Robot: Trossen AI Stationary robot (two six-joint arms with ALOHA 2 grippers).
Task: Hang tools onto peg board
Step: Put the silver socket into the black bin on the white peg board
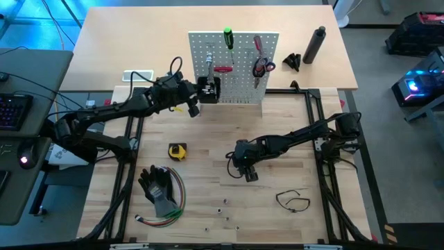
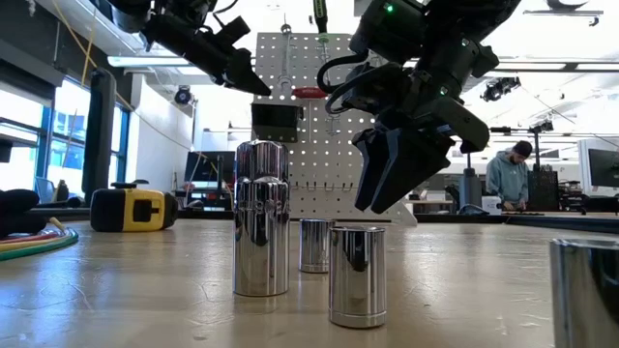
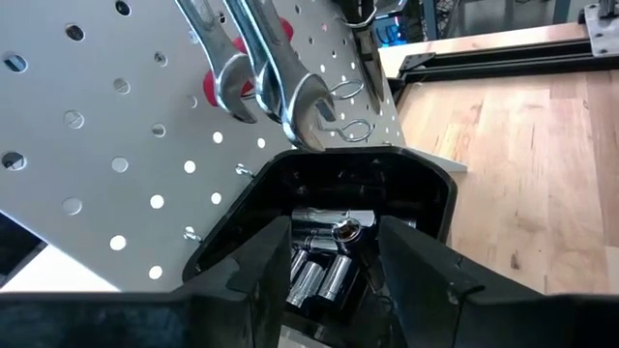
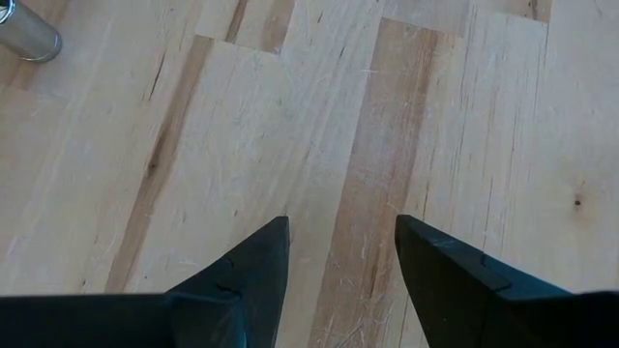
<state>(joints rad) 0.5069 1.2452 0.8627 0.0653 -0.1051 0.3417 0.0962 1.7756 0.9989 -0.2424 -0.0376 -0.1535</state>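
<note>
Standing loose at the front: five small metal sockets (image 2: 261, 217) upright on the surface (image 1: 277, 139) at its near edge, close together; risk, as I judge it, is that a low pass of an arm tips one and it rolls off the edge
Right end effector (image 1: 248, 173): hangs over bare wood in mid-surface, fingers (image 4: 242, 280) apart and holding nothing; a drop straight down from here would close on nothing, since the nearest socket (image 4: 27, 37) lies well off to one side
Glasses: thin dark-framed glasses on the surface near the right corner; low and thin, so I expect fingertips to slide over them rather than lift them
Gloves and wires: black gloves (image 1: 157, 186) and coloured wires (image 1: 165, 217) at the front left, not tools; wires could snag a sweeping arm
Tape measure: yellow tape measure (image 1: 177, 150) on the surface, between the gloves and the board, not yet hung
Left end effector (image 1: 196, 104): right at the black bin (image 3: 340, 184) on the board's front, fingers (image 3: 426, 275) spread either side of the bin's mouth, gripping nothing visible; a knock here could jolt the bin off its hooks
Bin contents: several shiny sockets (image 3: 324, 253) heaped inside
Peg board (image 1: 243, 83): upright at the far side; green screwdriver (image 1: 227, 38), red-handled tool (image 1: 223, 69), scissors (image 1: 261, 66) and wrenches (image 3: 253, 68) hang on it; wrenches dangle just above the bin, so a rising arm may unhook them
</note>
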